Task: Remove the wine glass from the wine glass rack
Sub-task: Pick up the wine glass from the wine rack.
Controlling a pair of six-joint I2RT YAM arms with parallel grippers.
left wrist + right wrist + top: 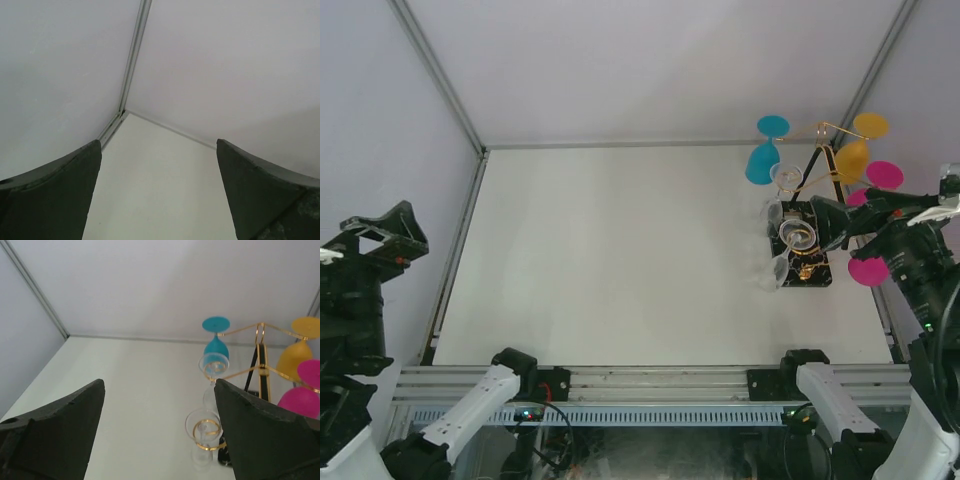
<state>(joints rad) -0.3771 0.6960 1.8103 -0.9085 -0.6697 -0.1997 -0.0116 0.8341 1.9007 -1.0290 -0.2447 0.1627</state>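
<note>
The wine glass rack (817, 150) is a thin gold wire stand on a black base (808, 268) at the table's right side. Upside-down glasses hang from its loops: clear ones (796, 234), a teal one (762, 160), a yellow one (853, 157) and pink ones (883, 174). My right gripper (823, 222) is open and empty, right beside the clear glasses above the base. In the right wrist view the gripper (159, 390) is open, with a clear glass (204, 429) just inside its right finger (260, 435); the teal glass (216, 344) and the rack (260, 347) are behind. My left gripper (405, 232) is open, far left.
The enclosure's white walls and metal corner posts (438, 75) surround the white table (620, 260). The left wrist view shows only its open gripper (158, 145), the table corner and a wall seam (132, 60). An aluminium rail (650, 385) runs along the near edge.
</note>
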